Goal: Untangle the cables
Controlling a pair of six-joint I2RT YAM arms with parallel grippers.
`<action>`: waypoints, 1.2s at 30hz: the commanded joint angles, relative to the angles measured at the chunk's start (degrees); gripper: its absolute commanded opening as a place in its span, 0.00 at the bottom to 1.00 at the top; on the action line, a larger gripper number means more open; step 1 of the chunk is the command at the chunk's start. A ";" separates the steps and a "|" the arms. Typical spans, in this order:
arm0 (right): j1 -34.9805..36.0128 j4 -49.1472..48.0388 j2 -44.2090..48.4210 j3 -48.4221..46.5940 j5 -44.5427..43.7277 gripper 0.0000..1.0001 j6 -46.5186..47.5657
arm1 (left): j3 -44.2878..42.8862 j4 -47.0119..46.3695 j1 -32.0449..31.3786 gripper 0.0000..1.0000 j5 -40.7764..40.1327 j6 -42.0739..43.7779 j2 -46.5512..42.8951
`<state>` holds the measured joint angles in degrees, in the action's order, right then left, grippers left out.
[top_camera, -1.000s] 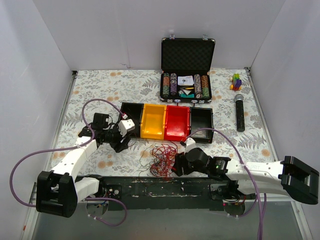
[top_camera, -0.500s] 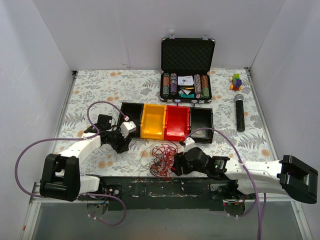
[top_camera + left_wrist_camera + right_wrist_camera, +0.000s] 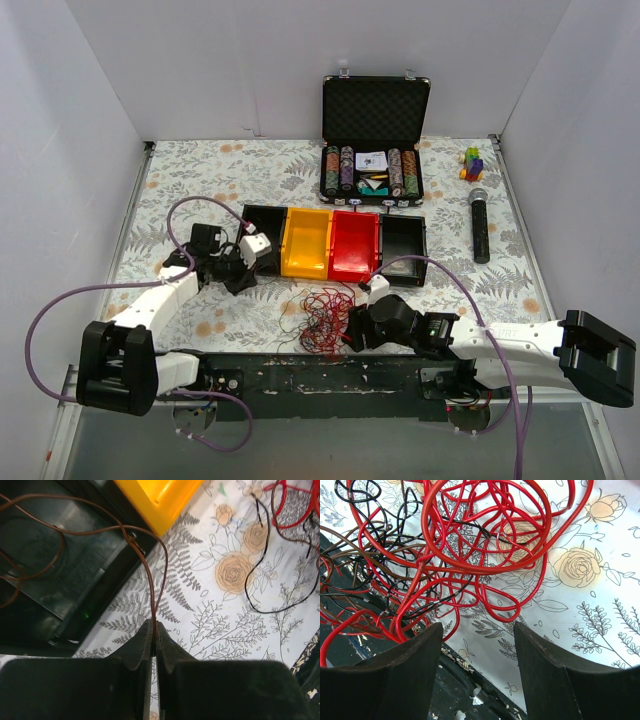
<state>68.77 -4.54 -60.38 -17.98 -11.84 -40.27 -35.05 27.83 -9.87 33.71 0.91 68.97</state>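
Observation:
The cables [image 3: 322, 318] lie as a loose nest of red, black and brown strands near the table's front edge, and they fill the right wrist view [image 3: 445, 555]. My right gripper [image 3: 352, 330] [image 3: 477, 630] stands open just beside the nest, with only bare cloth between its fingers. My left gripper [image 3: 240, 278] [image 3: 153, 630] is shut on a thin brown cable [image 3: 150, 580] by the left black bin [image 3: 60, 580]. That strand loops up from the jaws into the bin. A black strand [image 3: 260, 580] lies loose on the cloth to the right.
A row of bins stands mid-table: black [image 3: 262, 232], yellow [image 3: 308, 245], red [image 3: 355, 243], black [image 3: 403, 238]. An open poker chip case [image 3: 373, 150] sits at the back, with a microphone [image 3: 479, 225] and toy blocks [image 3: 472, 162] on the right. A dark rail [image 3: 320, 370] edges the front.
My left gripper has closed on the brown cable and shifted slightly by the black bin. The right arm and the nest have not moved.

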 commanded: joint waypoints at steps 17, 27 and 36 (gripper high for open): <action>0.31 5.06 -1.49 1.80 0.94 0.68 -0.16 | -8.81 -20.45 -1.73 0.00 -17.18 0.93 4.32; 0.40 5.15 -2.90 1.37 1.20 0.68 0.02 | -6.79 -22.39 -6.74 0.00 -25.89 3.05 9.95; 0.31 5.06 -2.99 1.54 1.20 0.68 -0.07 | -6.79 -20.19 -7.36 0.33 -25.11 0.15 9.43</action>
<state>68.77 -6.24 -61.49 -17.96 -11.79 -40.29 -41.67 7.07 -17.02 8.32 2.68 79.79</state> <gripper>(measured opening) 0.676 0.176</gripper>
